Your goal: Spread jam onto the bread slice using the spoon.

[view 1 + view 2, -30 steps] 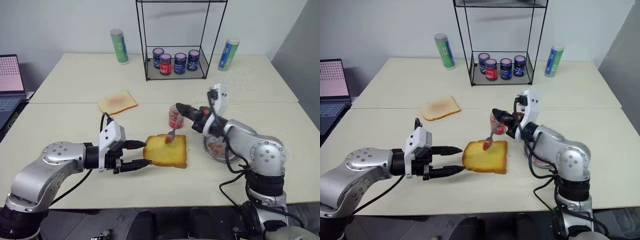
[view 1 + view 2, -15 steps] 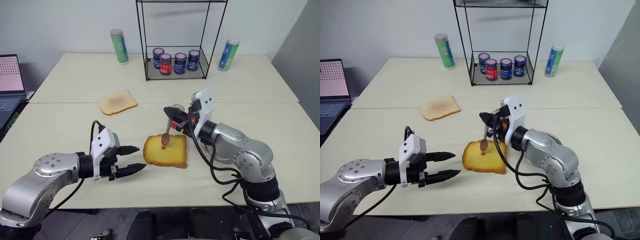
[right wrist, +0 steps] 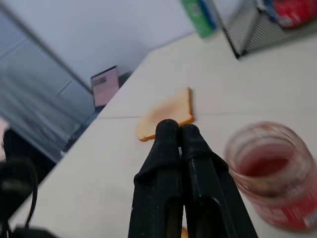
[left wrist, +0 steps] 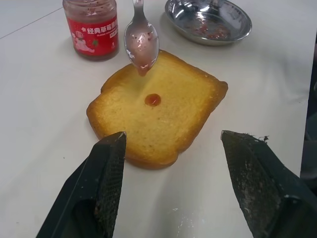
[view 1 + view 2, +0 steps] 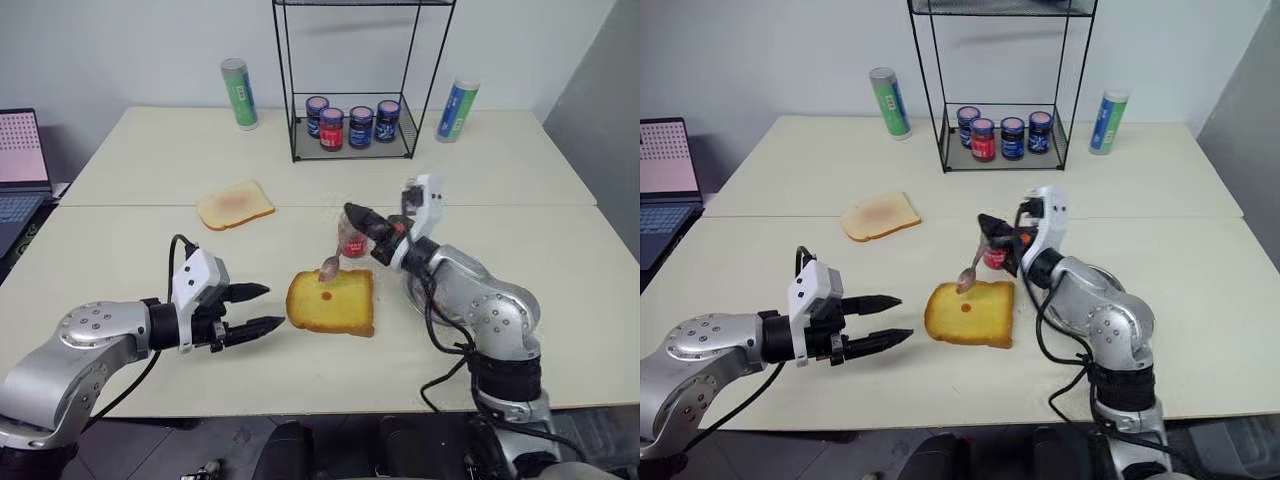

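The bread slice (image 5: pixel 331 302) lies flat on the table (image 5: pixel 520 180), near the middle, with a small red dab on top. The right gripper (image 5: pixel 352 214) has its jaws closed on the spoon (image 4: pixel 141 42), whose jam-smeared bowl hangs over the slice's far edge, apparently not touching. The jam (image 4: pixel 91 27) stands just beyond. Left of the slice, the left gripper (image 5: pixel 255 308) holds its jaws wide, empty

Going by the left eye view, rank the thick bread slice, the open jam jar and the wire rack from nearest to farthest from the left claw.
1. Bread slice, just past the left claw.
2. Jam jar, beyond the bread's far edge.
3. Wire rack, at the table's back.
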Robot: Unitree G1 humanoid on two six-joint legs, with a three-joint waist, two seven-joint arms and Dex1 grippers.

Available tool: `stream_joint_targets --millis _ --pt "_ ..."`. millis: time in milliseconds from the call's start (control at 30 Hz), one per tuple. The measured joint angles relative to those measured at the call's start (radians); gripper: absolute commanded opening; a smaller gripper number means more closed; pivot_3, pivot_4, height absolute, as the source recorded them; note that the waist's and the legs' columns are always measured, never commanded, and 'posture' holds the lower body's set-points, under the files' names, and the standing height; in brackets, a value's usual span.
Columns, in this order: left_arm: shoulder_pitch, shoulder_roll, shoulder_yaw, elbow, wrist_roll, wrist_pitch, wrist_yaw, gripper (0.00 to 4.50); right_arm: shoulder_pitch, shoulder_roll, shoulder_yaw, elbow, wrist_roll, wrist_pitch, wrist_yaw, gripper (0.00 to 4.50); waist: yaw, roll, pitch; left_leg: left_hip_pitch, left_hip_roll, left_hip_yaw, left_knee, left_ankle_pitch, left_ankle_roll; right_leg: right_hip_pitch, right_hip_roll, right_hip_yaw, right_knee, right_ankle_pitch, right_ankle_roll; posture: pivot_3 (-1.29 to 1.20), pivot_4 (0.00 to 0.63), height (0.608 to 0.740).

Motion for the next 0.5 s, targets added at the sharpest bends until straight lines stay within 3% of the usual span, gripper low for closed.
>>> stream_joint_targets --millis 200,500 --pt "-0.012 -0.008 -0.009 0.0 0.0 0.0 0.01 3.18 0.057 0.071 -0.15 0.056 0.218 0.069 -0.191 0.07 -0.002 0.0 0.0 0.0 0.0 0.001 -0.001 0.0 0.0 0.0 0.0 0.0 0.0 0.0 0.0 0.0 0.15 0.74" --pt "-0.031 -0.009 -0.027 0.004 -0.001 0.003 0.016 3.18 0.118 0.116 -0.147 0.076 0.341 0.029 -0.302 0.07 -0.004 0.0 0.0 0.001 0.0 0.001 -0.002 0.0 0.0 0.0 0.001 0.001 0.0 0.0 0.0 0.0 0.15 0.74"
